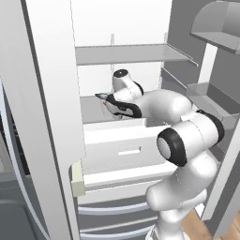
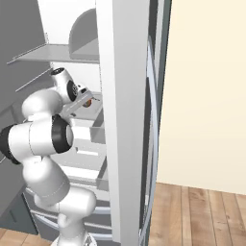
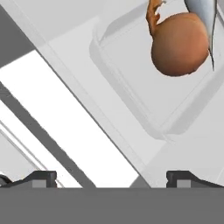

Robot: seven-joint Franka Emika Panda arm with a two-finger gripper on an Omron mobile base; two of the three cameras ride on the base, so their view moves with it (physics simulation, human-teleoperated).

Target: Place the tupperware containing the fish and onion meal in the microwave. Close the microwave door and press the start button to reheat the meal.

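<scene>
Translucent grey tupperware (image 3: 131, 94) on white fridge shelf (image 3: 87, 144), near shelf's front edge. Orange-brown onion (image 3: 179, 43) inside tray, touching silvery fish (image 3: 202, 15) at far side. Gripper (image 3: 111, 177) just short of tray rim, fingertips (image 3: 43, 177) spread wide, nothing between. Arm (image 1: 168, 110) reaching into open fridge (image 1: 51, 93), hand over middle shelf above drawer (image 1: 122, 150).

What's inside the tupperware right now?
In the hand view the tupperware holds a round orange-brown onion near its far side, with a sliver of the silvery fish beside it. The rest of the fish is cut off by the frame; the near part is bare.
</scene>
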